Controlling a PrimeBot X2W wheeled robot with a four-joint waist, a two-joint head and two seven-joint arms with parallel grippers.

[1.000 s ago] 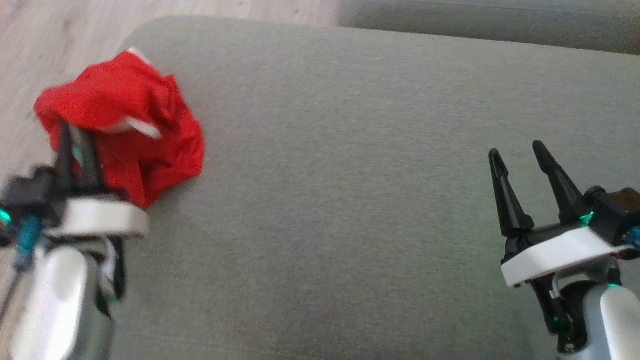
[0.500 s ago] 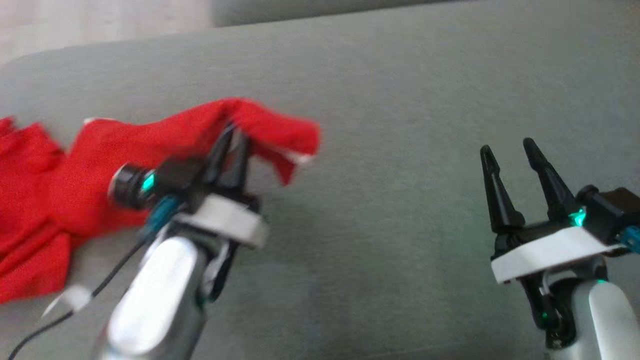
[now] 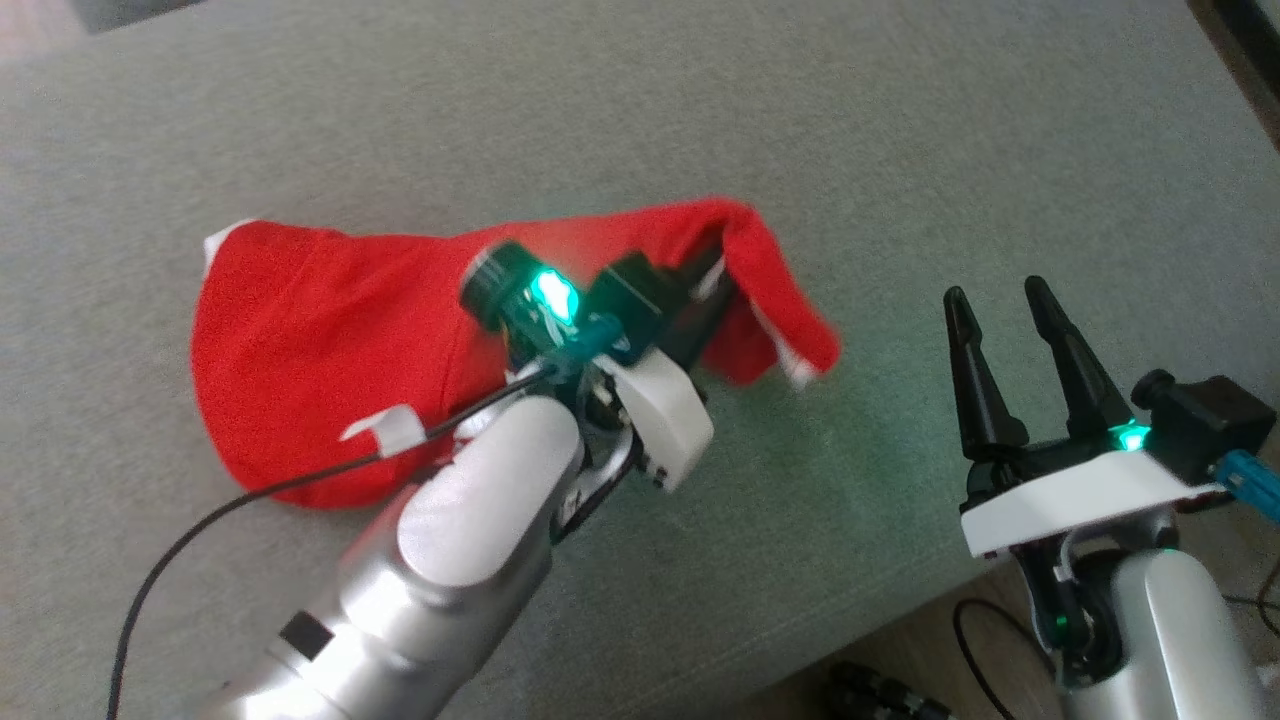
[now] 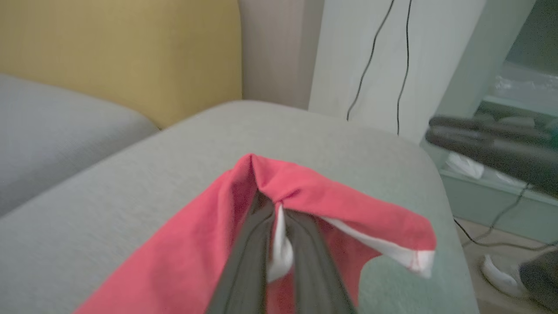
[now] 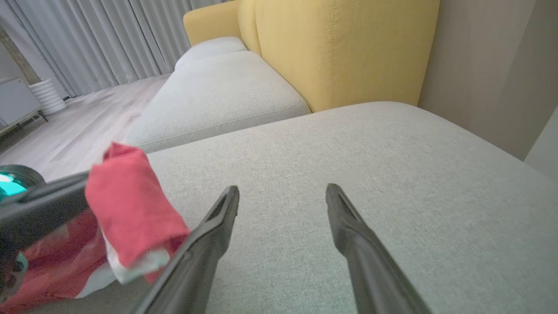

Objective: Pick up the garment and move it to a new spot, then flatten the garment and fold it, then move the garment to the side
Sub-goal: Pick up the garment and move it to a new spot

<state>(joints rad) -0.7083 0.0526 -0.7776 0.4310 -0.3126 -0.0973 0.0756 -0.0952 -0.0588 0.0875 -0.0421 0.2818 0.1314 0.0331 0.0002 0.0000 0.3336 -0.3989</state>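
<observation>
In the head view the garment point(image 3: 320, 350), red with white trim, is seen stretched across the grey cushion point(image 3: 900, 120). Its left part lies on the cushion and its right end is raised into a peak over the left gripper point(image 3: 712, 288). The pinch itself is made plain in the left wrist view: the two fingers point(image 4: 246, 261) are pressed together on a fold of red cloth, a bit of white trim is caught between them, and a white-edged flap hangs to their right. Black cables point(image 4: 370, 56) against a pale wall point(image 4: 440, 52) are also shown there.

In the right wrist view the raised end is seen from the side, draped over the left gripper's dark body. Behind it a yellow backrest point(image 5: 348, 52), a second cushion point(image 5: 218, 96), pale floor point(image 5: 78, 131) and grey curtains point(image 5: 87, 39) are added.

The right gripper point(image 3: 995, 292) is held over the cushion's near right part, apart from the garment. Its fingers are spread wide, and nothing is held or touched by them.
</observation>
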